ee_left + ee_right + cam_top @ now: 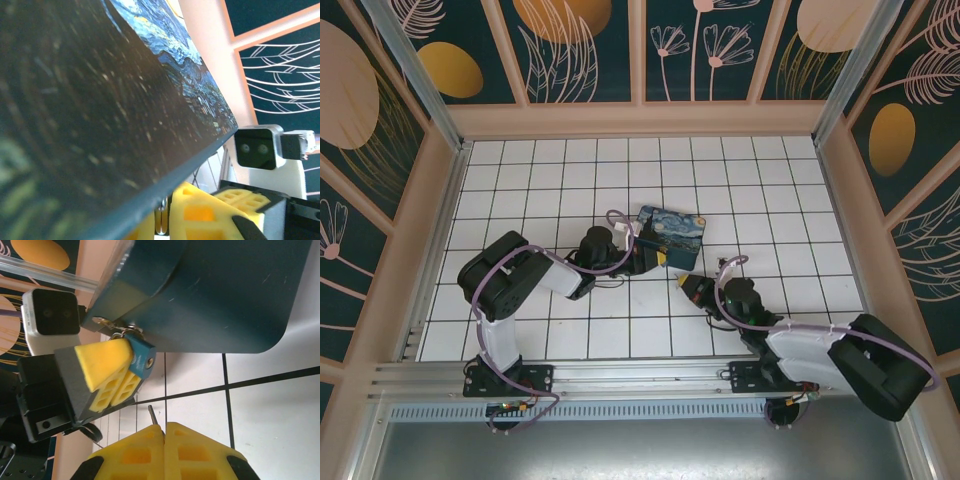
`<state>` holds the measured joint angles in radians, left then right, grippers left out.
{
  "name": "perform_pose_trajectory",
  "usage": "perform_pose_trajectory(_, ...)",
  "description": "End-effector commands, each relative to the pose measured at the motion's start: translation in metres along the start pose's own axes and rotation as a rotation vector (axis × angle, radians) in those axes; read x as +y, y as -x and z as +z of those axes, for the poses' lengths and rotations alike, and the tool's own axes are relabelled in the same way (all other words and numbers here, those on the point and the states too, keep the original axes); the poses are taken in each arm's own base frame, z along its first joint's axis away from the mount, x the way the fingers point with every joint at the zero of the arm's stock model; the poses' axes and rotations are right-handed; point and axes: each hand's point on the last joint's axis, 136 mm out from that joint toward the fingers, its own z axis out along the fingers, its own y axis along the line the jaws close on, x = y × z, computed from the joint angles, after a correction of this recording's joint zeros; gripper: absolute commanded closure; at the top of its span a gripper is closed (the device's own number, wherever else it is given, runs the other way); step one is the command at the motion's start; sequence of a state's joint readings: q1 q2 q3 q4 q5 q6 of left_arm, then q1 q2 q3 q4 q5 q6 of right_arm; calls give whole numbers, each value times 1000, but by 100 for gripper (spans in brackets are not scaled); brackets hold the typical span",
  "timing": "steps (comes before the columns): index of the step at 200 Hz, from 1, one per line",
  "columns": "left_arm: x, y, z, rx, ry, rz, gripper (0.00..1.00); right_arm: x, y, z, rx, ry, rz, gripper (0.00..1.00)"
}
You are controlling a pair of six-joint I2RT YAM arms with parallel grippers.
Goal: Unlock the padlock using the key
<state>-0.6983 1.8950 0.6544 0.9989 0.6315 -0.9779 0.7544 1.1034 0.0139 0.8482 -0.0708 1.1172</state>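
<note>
Centrally in the right wrist view, we see the padlock (143, 359), a small blue body with a brass spot on its end, hanging from the hasp (107, 326) on the side of the tin box (225, 290). The left gripper (122, 372) comes in from the left of that frame, and its yellow fingers (102, 362) are clenched on the padlock's body.

Just below, the key (151, 414) shows as a thin dark sliver poking up out of the right gripper (162, 432), whose two yellow pads are pressed tight together around it. The key's tip sits near the padlock but apart from it, pointing toward the upper part of the frame.

From the left wrist, we find the box's painted lid across the upper left, the left gripper's fingers (200, 215) along the bottom edge, and the right arm's wrist camera (259, 147) at middle right.

From above, we see the tin box just above mid-frame on the white tiled floor (770, 200), with both grippers meeting at its lower edge, the left one from the left and the right one from the lower right.
</note>
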Motion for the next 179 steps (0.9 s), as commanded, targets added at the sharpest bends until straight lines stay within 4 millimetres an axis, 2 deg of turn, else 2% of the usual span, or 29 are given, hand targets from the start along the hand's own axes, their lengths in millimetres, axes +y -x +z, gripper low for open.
perform_pose_trajectory(1,-34,4,-7,15,-126,9,100,15,8,3,-35,48,9,100)
perform_pose_trajectory(58,-39,-4,-9,55,-184,-71,100,20,9,12,-30,53,13,100)
perform_pose_trajectory(102,-34,-6,-10,53,-174,-83,100,24,11,17,-34,59,12,100)
perform_pose_trajectory(179,-29,-6,-8,53,-154,-74,100,27,13,15,-44,65,11,100)
